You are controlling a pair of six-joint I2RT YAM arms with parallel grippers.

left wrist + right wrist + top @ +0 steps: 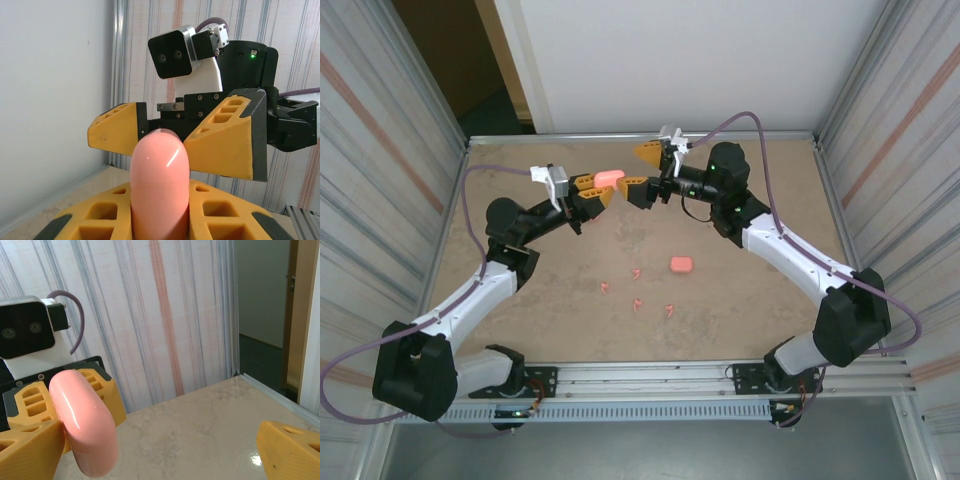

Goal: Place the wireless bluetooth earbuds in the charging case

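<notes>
Two pink cases are being shown. One case (pixel 610 176) is being gripped above the far middle of the bench (pixel 540 300) by the left tool (pixel 592 186), whose jaws are being pressed tight on its lower part. A second case (pixel 681 264) is lying on the bench nearer the arms. The right tool (pixel 642 172) is being held wide open and empty, facing the gripped case's free end from close by; no contact is being seen. The earbuds (pixel 638 304) are lying loose on the bench, left of and nearer than the second case, well apart from both tools.

The lid is probably being readied for opening. The free end should be closed on squarely and gently by the right tool. The left grip should be held firm, so that the smooth, rounded shell is not being twisted or squeezed out.

The lid seam is not being made out in any view. The case's lower part is being hidden between yellow fingers. The earbuds are too small to be counted surely. In the right wrist view that tool's fingers (pixel 287 450) are being cut off at the lower edge.
</notes>
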